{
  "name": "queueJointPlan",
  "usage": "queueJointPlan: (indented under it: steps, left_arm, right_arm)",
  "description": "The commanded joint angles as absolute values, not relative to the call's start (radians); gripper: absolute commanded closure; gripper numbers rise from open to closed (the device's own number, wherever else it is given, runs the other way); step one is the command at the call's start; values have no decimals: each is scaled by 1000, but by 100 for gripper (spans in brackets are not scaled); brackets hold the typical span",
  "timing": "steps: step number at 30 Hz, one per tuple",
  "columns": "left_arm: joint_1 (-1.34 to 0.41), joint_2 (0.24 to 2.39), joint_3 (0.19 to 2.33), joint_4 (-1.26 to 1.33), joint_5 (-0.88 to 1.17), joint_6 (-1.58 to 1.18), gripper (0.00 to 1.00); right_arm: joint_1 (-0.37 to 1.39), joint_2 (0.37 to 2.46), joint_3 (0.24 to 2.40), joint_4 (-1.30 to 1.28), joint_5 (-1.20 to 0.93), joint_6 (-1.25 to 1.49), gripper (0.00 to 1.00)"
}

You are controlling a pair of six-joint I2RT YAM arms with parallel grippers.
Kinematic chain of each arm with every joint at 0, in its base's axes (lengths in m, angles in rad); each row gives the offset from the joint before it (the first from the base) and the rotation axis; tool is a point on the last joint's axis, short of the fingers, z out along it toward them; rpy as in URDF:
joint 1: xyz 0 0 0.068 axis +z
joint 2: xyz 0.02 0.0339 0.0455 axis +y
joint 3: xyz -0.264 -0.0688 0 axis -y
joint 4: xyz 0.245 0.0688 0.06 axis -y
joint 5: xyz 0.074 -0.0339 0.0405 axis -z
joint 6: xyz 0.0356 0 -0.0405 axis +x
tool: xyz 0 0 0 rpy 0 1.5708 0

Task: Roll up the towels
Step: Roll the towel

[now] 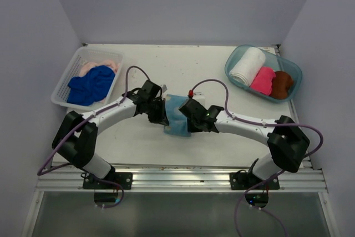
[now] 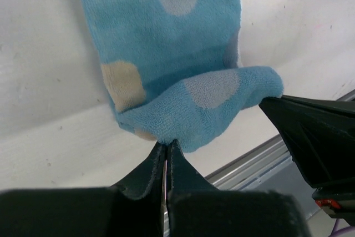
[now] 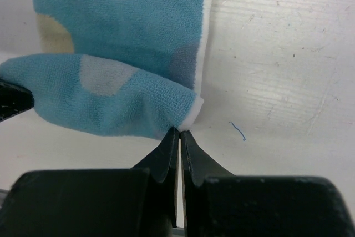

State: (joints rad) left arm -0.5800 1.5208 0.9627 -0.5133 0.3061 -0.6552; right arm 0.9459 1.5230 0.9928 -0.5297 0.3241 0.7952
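Observation:
The light blue towel point(image 1: 176, 116) with pale dots lies flat on the table between both arms. Its near edge is lifted and curled over. My left gripper point(image 1: 162, 118) is shut on that edge's left end; the left wrist view shows its tips point(image 2: 167, 144) pinching the folded cloth point(image 2: 166, 43). My right gripper point(image 1: 189, 121) is shut on the right corner, tips point(image 3: 180, 132) clamping the white-backed hem of the towel point(image 3: 127, 26). A royal blue towel point(image 1: 90, 85) and a peach one point(image 1: 101, 66) lie in the basket. White point(image 1: 248, 66), pink point(image 1: 263, 80) and brown point(image 1: 282, 84) rolls sit in the tub.
The white lattice basket point(image 1: 62, 89) stands at the back left and the clear teal tub point(image 1: 235, 57) at the back right. A metal rail point(image 1: 177, 176) runs along the table's near edge, well in front of the gripped towel edge.

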Motion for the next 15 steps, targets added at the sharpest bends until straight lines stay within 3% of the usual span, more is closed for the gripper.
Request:
queueJointPlan:
  steps: [1, 15]
  left_arm:
    - [-552, 1571, 1017, -453, 298, -617, 100]
    - [-491, 1692, 1002, -402, 296, -574, 100]
  right_arm:
    - [931, 1549, 1038, -502, 351, 769, 100]
    - [827, 1684, 1043, -419, 288, 724, 100]
